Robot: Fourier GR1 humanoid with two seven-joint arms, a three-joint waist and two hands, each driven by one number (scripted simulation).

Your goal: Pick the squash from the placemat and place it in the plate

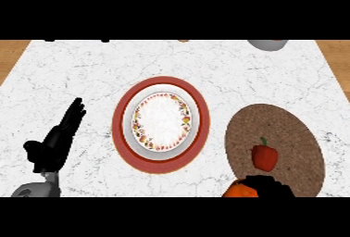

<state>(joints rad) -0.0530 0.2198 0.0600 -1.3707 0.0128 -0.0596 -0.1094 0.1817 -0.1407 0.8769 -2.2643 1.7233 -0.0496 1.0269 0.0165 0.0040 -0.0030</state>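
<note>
A white marble bench (82, 69) carries a round plate (161, 121) near its middle, white at the centre with a flowered band and a broad red rim; to the right of it, apart from it, lies a round brown woven placemat (287, 125); a red bell pepper (265, 155) with a green stem rests on the near half of the placemat, touching neither the mat's edge nor the plate. At the near edge of the view, over the near rim of the placemat, the right hand (272, 187) shows as a dark mass with its fingers curled over an orange squash (240, 190); only the left part of the squash is visible, just near of the pepper, and whether it rests on the mat or is raised off it cannot be told. At the left, the left hand (58, 139) rests open above the bench, fingers straight and pointing to the far side, holding nothing, well apart from the plate; its grey forearm (34, 190) enters from the near left corner. At the far right edge of the bench a pale grey bowl-like vessel (268, 44) is partly cut off; wooden flooring (14, 55) shows beyond the bench on both sides.
</note>
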